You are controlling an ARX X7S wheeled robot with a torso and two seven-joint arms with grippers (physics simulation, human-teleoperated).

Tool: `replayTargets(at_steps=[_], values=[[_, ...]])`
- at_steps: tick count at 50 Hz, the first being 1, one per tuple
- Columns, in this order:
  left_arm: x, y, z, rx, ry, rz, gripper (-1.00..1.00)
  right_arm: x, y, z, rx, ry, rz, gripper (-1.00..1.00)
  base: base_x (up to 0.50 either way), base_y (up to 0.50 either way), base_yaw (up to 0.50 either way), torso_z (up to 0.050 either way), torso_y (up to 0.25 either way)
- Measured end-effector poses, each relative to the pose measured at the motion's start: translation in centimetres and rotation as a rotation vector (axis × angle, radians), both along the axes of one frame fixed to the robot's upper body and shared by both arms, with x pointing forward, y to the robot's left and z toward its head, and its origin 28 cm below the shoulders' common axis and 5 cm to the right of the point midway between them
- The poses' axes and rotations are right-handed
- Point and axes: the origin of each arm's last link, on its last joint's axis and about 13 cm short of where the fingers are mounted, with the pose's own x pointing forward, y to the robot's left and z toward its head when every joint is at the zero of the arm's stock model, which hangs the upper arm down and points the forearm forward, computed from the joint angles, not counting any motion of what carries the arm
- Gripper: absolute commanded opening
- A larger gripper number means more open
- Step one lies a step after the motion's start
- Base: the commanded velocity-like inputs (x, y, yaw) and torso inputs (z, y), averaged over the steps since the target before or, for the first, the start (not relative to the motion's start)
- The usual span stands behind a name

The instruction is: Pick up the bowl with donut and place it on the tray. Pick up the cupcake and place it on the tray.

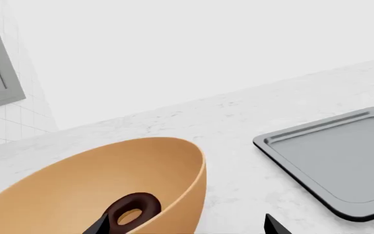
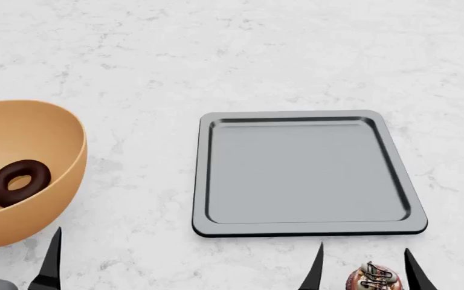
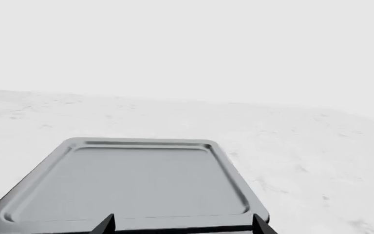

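Bowl (image 2: 22, 175) is the largest thing here: a deep, round, tan-orange vessel that stands tilted on the marble counter (image 2: 215, 54), well to the left of the tray (image 2: 309, 172) and apart from it. It looks stiff and smooth, so I judge it may slip in a pinch; the rim wall nearest the robot seems the best place to take hold, with one finger inside and one outside. The tray is flat, dark grey, with a low raised rim, and nothing lies on it yet, so both placements are still to do.

Inside the bowl, the donut (image 2: 20, 181) with dark glaze rests against the sloping wall. It is loose and will probably slide if the bowl is tipped further.

The cupcake (image 2: 373, 279) is the smallest thing, just in front of the near edge of the tray. Its frosting is soft, so I think the ribbed wrapper is where to grip, and gently.

The left end effector (image 1: 183, 226) is spread, in front of the near side of the bowl, with no finger inside it yet. The right end effector (image 2: 365, 272) is also spread, its fingers on either side of the cupcake, not yet pressing it as far as I can see.
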Motion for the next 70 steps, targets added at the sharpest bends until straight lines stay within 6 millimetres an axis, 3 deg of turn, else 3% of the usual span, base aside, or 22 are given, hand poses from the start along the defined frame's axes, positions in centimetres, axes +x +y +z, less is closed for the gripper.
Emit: replayTargets(at_steps=[59,60,70], values=[[-0.6,-0.1,0.7,0.005,0.001,-0.019,1.00,1.5,-0.7,-3.4,0.030,0.131,-0.094,1.00,0.00,0.00,0.00,0.000,0.000],[-0.6,-0.1,0.7,0.005,0.001,-0.019,1.00,1.5,-0.7,-3.4,0.032,0.131,-0.094,-1.00,0.00,0.00,0.00,0.000,0.000],[-0.7,-0.1,0.7,0.005,0.001,-0.019,1.00,1.6,-0.7,-3.3,0.047,0.134,-0.100,-1.00,0.00,0.00,0.00,0.000,0.000]])
